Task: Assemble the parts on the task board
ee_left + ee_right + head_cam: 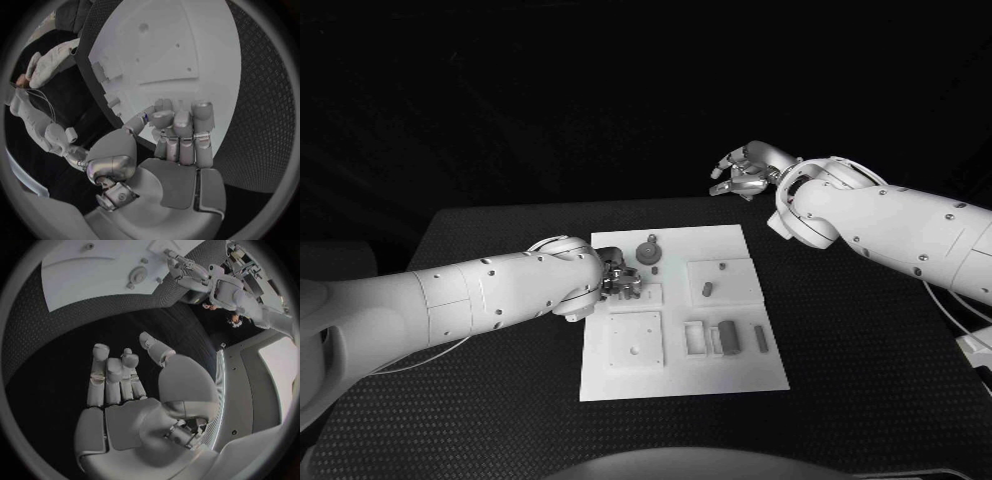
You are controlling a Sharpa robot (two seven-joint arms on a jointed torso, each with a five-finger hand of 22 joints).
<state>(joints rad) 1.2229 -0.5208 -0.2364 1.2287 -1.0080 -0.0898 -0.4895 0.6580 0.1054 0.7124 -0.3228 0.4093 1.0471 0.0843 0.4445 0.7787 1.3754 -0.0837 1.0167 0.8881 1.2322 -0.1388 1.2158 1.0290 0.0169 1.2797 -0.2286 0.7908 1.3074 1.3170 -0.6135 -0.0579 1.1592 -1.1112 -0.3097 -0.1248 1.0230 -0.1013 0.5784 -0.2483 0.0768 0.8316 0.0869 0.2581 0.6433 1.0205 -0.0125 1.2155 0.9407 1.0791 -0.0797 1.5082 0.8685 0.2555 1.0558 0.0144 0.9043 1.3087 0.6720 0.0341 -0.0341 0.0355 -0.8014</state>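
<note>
Board [678, 375] is seen white in the middle of the black table [862, 370], with small grey parts [720, 337] lying in its recesses and a round part [648, 248] standing near its far edge. Left hand [620, 281] is held over the board's left side, fingers curled in together on something. Right hand [747, 172] is raised beyond the table's far edge, well apart from the board, fingers half bent and empty

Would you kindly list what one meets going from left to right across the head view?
left arm → left hand → task board → right hand → right arm
</note>
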